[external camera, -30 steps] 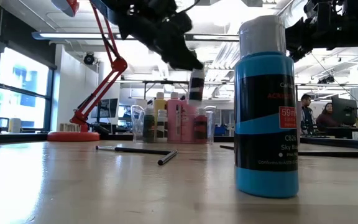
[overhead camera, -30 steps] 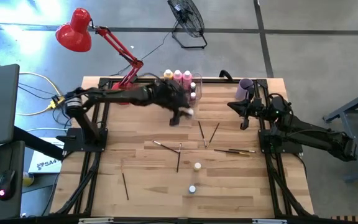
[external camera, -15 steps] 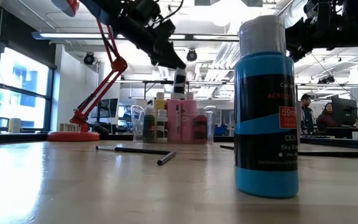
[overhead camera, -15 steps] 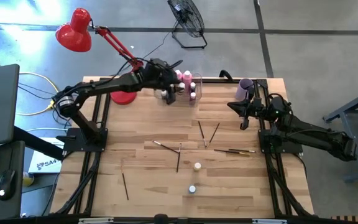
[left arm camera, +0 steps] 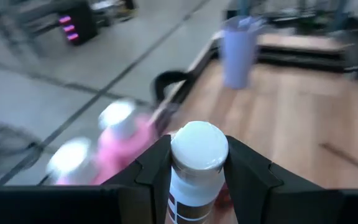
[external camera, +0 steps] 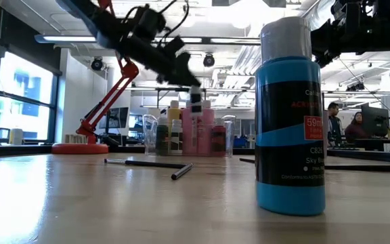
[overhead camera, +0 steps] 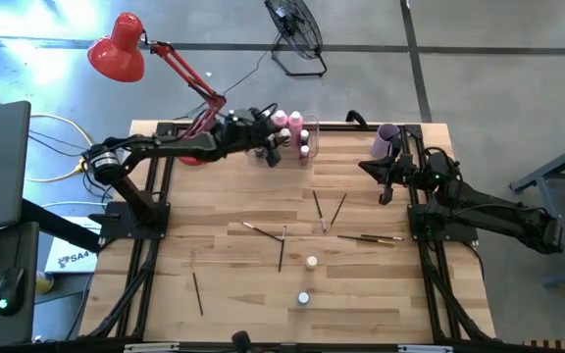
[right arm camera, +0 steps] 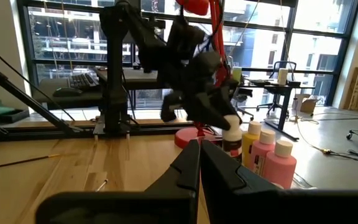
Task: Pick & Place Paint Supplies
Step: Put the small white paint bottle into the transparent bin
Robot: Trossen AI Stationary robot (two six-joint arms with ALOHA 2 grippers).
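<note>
— Small white-capped bottle (overhead camera: 273, 154): where, seen from above?
— Over the clear bin (overhead camera: 302, 134) at the table's far edge, under my left gripper (overhead camera: 271, 152). My right gripper (overhead camera: 385, 192) waits by the lilac cup (overhead camera: 388, 137), fingers pressed together.
— Low view?
— Bottle hangs upright, not yet down among the tall pink bottles (external camera: 206, 129).
— Left wrist?
— Only here: my fingers (left arm camera: 247, 171) pinch it just below the cap, probably to keep it vertical.

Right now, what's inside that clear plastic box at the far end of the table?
The clear bin holds tall pink bottles, a yellow-orange one and several small bottles. The left gripper holds another white-capped bottle above it. The bin's floor is covered from view.
</note>
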